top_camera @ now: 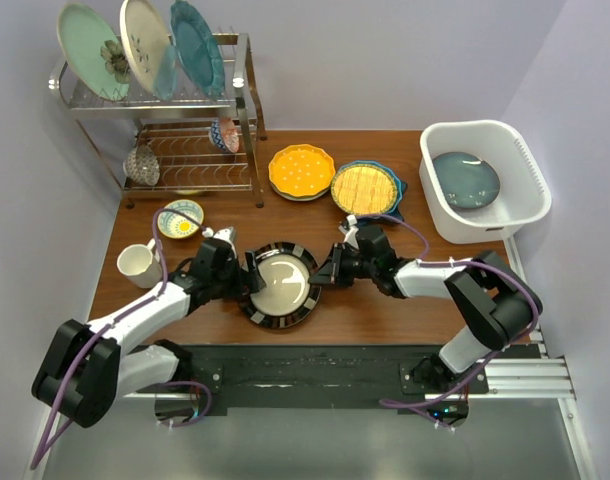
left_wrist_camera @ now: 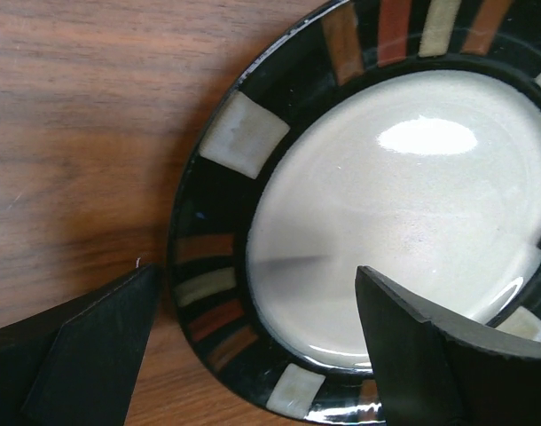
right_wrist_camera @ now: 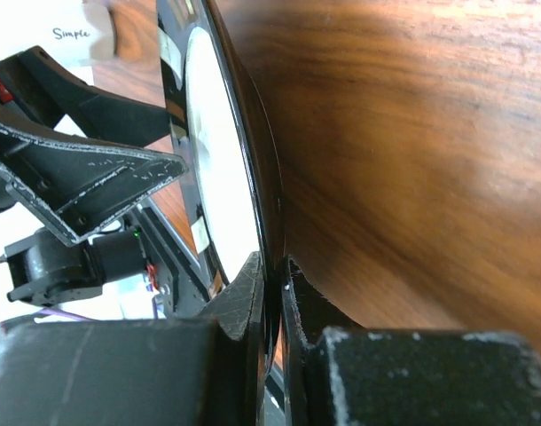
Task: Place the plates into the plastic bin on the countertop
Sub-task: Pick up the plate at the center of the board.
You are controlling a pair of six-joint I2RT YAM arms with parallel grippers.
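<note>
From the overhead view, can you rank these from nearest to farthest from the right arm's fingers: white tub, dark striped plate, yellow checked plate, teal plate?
1. Dark-rimmed plate: front centre, rim pinched by the right fingers.
2. Yellow gridded plate: just behind them.
3. White bin: back right.
4. Teal plate: upright on the rack, far back left.

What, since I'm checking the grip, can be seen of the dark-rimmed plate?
The plate is round, glossy and ceramic-looking: a black rim with cream, tan and rust blocks around a pale centre. It sits at the near middle of the table, between both arms. The right gripper pinches its right rim, a finger on each face. The left gripper is open, straddling the left rim without clearly touching. Whether it is lifted cannot be told.
</note>
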